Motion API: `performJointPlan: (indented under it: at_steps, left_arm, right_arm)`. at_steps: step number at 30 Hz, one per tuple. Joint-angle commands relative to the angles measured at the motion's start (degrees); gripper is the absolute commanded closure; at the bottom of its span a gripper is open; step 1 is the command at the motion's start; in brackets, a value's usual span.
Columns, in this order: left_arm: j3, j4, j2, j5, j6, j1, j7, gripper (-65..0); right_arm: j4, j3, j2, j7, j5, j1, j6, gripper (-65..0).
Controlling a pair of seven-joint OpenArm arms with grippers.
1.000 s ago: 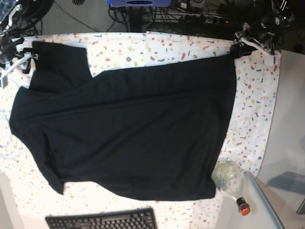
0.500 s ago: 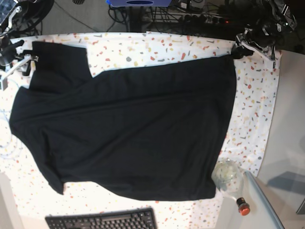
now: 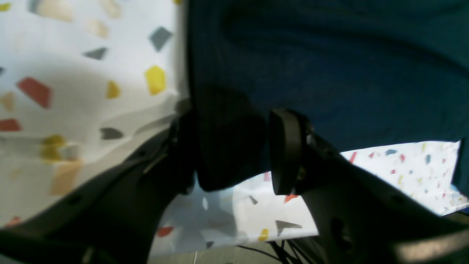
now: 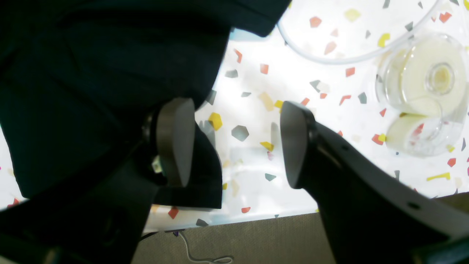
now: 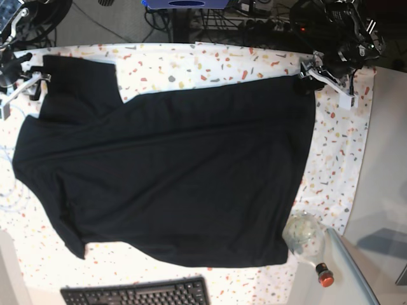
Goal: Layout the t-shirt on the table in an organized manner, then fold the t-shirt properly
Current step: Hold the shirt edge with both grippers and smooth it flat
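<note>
1. I have the plain black short-sleeved fabric t-shirt [image 5: 172, 171] spread across most of the white cloth-covered table with red, yellow and grey flecks [image 5: 210, 60], sleeves toward the base view's left, hem toward its right.
2. My left gripper [image 3: 234, 150] is at the hem corner on the far right of the base view. In its wrist view the jaws stand a little apart with a dark flap of shirt between them; I judge it loose there, not pinched yet, so I would not call that grip secure.
3. My right gripper [image 4: 234, 141] is at the far-left sleeve, jaws wide apart. One pad lies on the sleeve edge, bare table shows in the gap, and nothing is held.
4. Risk: if I pull with the left arm, the corner may slip out, or the shirt may drag sideways and bunch, since the other end is unpinned.
5. Risk: the clear glass bottle with a red cap [image 5: 308, 244] touches the near hem corner; tugging there could roll it off the table edge.
6. Risk: the right arm's wrist view shows a clear round tape dispenser [image 4: 425, 95] and thin tubing [image 4: 348, 55] just beside the jaws, which a sweep could snag.
7. Room: the far strip is bare, and the right edge has a narrow margin. The black keyboard [image 5: 137, 293] crowds the near edge.
</note>
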Motion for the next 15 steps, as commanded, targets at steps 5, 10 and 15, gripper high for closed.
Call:
performJointPlan:
  at_steps: [5, 10, 15]
  left_arm:
    - [-0.1, 0.2, -0.2, 0.8, -0.3, 0.4, 1.6, -26.7]
    - [-0.1, 0.2, -0.2, 0.8, -0.3, 0.4, 1.6, -1.6]
    - [0.3, 0.2, -0.2, 1.0, -0.3, 0.4, 1.6, 0.0]
  right_arm:
    - [-1.7, 0.1, 0.7, 1.1, 0.6, 1.1, 0.0, -34.4]
    - [-7.7, 0.1, 0.9, 0.9, 0.6, 3.2, 0.0, -34.4]
    - [-2.2, 0.2, -0.8, -0.4, 0.6, 3.4, 0.0, -34.2]
